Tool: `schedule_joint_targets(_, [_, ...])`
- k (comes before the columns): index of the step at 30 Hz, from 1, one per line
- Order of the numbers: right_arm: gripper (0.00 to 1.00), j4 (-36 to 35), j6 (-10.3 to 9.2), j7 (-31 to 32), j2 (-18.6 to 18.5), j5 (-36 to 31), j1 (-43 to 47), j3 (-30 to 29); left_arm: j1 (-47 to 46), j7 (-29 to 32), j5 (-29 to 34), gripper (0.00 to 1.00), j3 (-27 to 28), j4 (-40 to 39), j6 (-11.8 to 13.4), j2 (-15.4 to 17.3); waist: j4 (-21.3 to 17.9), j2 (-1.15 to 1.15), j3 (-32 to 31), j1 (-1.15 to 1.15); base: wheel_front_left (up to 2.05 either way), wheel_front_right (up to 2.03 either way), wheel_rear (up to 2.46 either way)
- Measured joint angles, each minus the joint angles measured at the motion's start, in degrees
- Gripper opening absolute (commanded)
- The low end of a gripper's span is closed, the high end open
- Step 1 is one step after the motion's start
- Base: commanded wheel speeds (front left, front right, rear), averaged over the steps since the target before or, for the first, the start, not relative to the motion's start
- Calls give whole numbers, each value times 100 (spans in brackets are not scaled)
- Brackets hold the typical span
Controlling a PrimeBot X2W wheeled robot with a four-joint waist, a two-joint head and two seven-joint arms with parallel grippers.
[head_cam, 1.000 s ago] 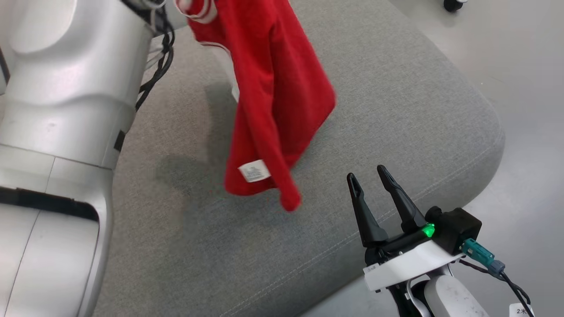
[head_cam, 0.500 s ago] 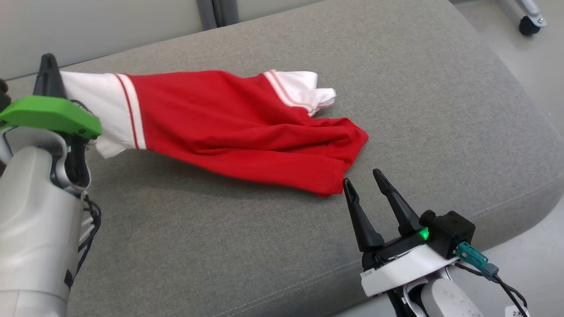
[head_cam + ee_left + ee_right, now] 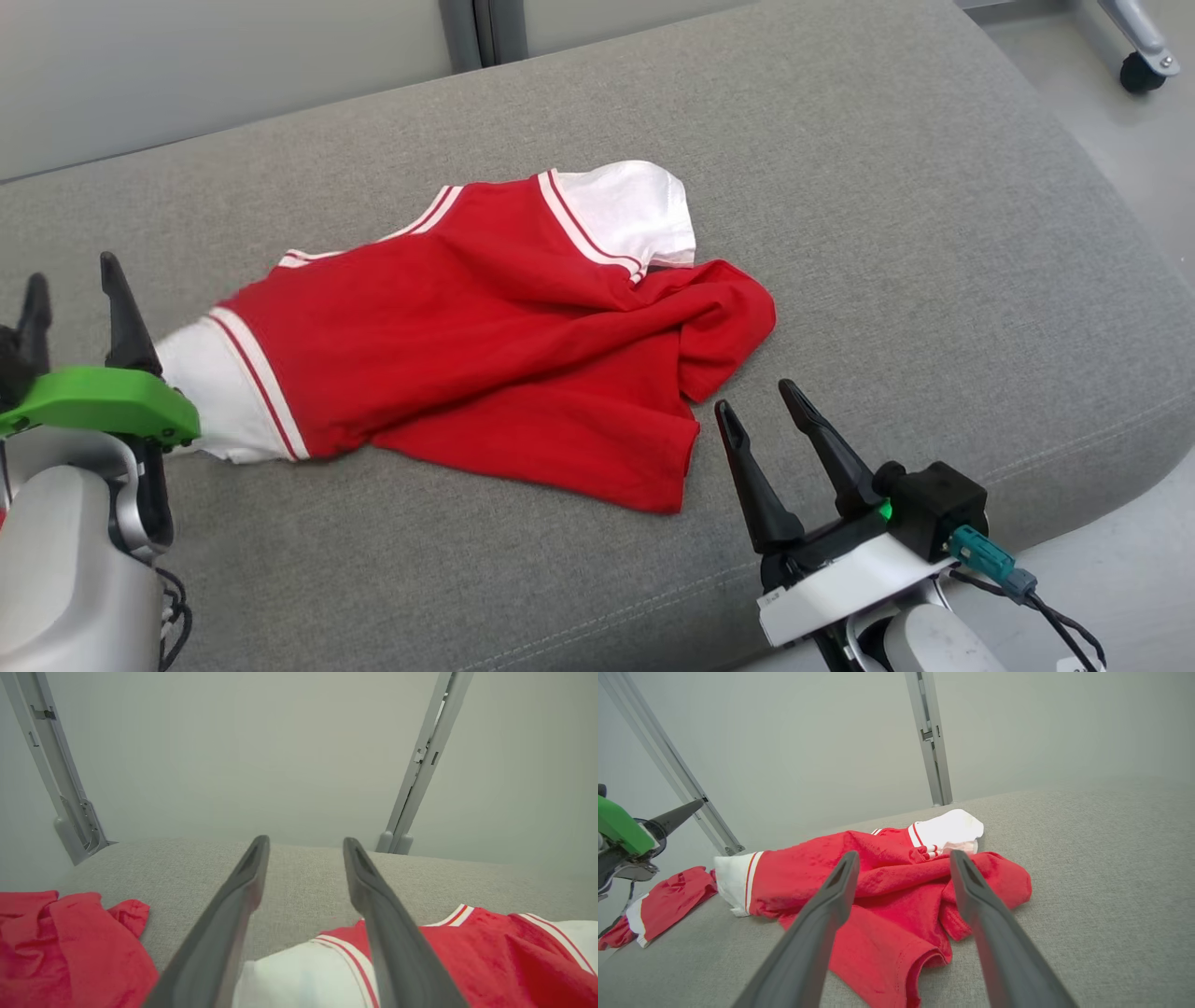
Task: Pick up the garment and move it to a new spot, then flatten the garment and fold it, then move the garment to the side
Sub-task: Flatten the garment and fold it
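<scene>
Nearest the front edge of the grey cushion point(image 3: 887, 233), toward its right end, the right claw point(image 3: 756, 397) hovered with its fingers spread wide and nothing between them. Its tips stood just short of the bunched red hem of the garment point(image 3: 485, 364). At the front left, the left claw point(image 3: 73, 271) was likewise parted and empty. One white sleeve point(image 3: 201, 392) lay just beside it, passing below the fingers in the left wrist view but not pinched.

The garment itself rested on the middle of the cushion, running from the left end toward the right, with its other white sleeve point(image 3: 625, 210) pointing at the far edge. Since it lay there with neither claw holding it, the carry to a new spot looked finished. The cloth was rumpled, with its right part doubled over itself. Flattening and folding therefore both appeared left to do. Off at the cushion's left end lay a second red cloth point(image 3: 668, 896).
</scene>
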Motion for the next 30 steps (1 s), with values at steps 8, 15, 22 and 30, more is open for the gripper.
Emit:
schedule_joint_targets(8, [100, 253, 0, 0, -1, -37, 182, -90, 1021, 0, 814, 100, 528, -957, 345, -43, 43, 0, -145, 0, 0, 0, 0])
schedule_joint_targets(15, [100, 681, 0, 0, -3, 156, 216, -375, 2024, -9, 1239, 100, 777, -2260, 242, -542, 269, 0, -228, -1, 0, 0, 0])
schedule_joint_targets(22, [100, 1317, 0, 0, -1, 333, -108, -481, 2753, -9, 1566, 100, 550, -3145, -54, -1134, 609, 0, -251, -1, 0, 0, 0])
schedule_joint_targets(30, [100, 2081, 0, 0, -2, 363, -671, -510, 3190, -9, 1914, 100, 45, -3453, -187, -1334, 1042, 0, -232, -1, 0, 0, 0])
